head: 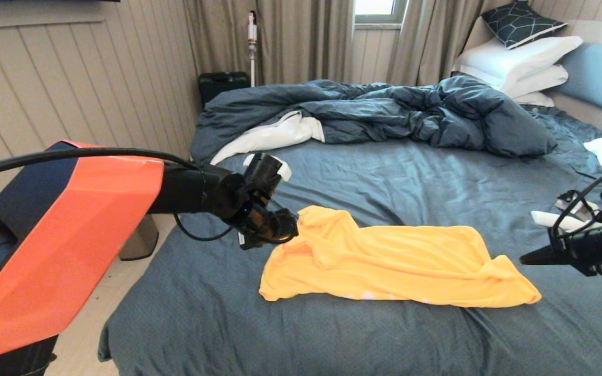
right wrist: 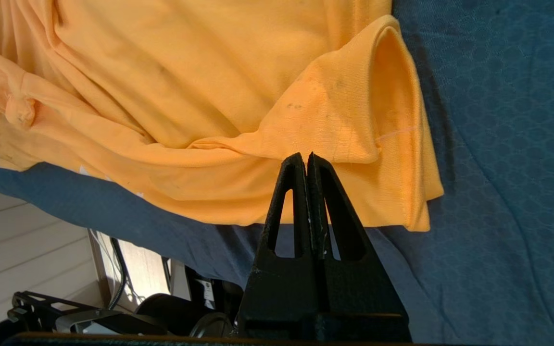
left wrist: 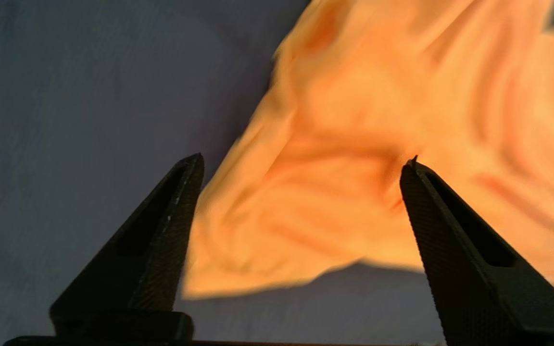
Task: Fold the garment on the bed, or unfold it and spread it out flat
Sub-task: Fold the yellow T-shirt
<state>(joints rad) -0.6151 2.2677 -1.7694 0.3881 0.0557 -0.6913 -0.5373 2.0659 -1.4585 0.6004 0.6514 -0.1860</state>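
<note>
The yellow-orange T-shirt (head: 390, 258) lies crumpled in a long strip across the near half of the bed's slate-blue sheet (head: 395, 177). My left gripper (head: 291, 228) hangs at the shirt's left end, open, and in the left wrist view its fingers (left wrist: 176, 211) stand wide apart above a raised corner of the fabric (left wrist: 334, 182). My right gripper (head: 528, 258) hovers just right of the shirt's right end, shut and empty; in the right wrist view its tips (right wrist: 306, 158) sit before the folded sleeve edge (right wrist: 383, 110).
A rumpled dark blue duvet (head: 384, 112) with white underside lies across the far half of the bed. White pillows (head: 520, 62) lean at the light blue headboard (head: 601, 73). The bed's left edge drops to the floor (head: 92, 313) beside a panelled wall.
</note>
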